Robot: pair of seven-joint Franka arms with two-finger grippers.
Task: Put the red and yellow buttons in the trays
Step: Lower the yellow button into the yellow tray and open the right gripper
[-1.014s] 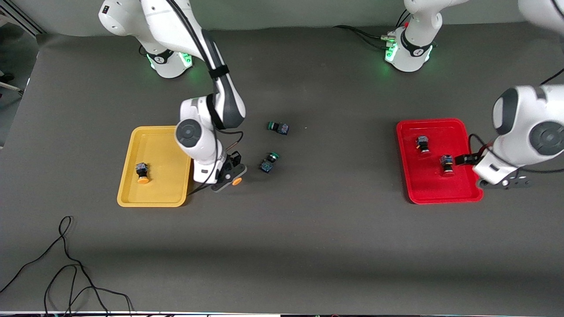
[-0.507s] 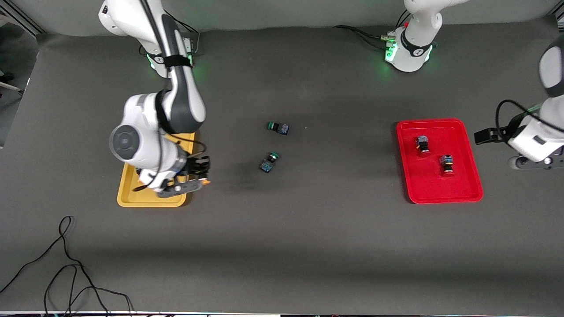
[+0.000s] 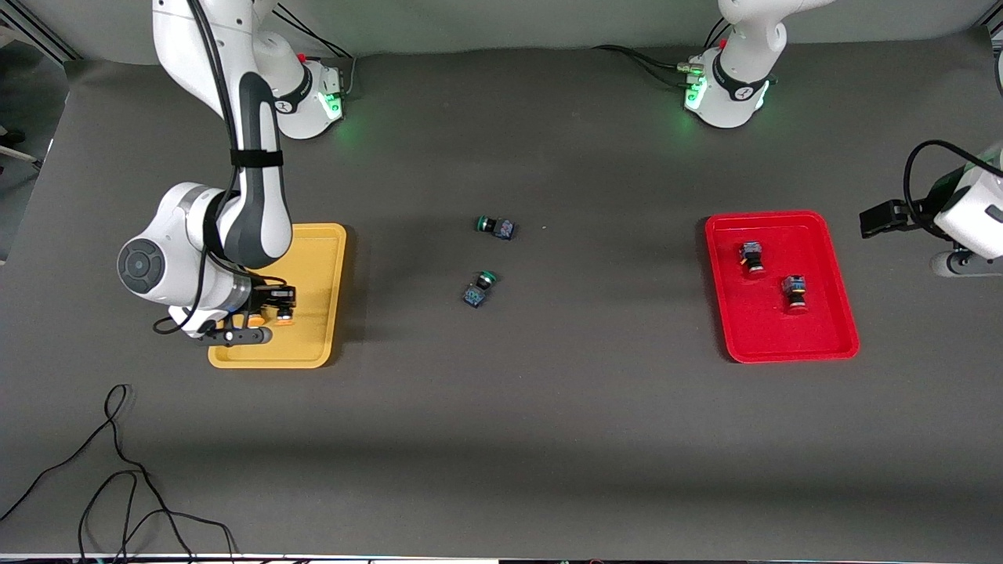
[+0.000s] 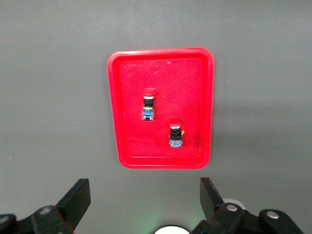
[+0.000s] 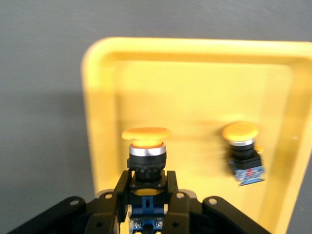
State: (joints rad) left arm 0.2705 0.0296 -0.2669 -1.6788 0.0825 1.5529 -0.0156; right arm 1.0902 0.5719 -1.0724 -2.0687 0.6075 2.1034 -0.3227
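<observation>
1. Both arms [image 3: 235,102] had glossy white shells with dark grey bands at the joints.
2. Green lights glowed on the round white bases [image 3: 725,90] at the top of the front view.
3. Black cables [image 3: 921,168] looped along the arms.
4. The grippers [image 4: 141,207] were black, with silver screws on their bodies.
</observation>
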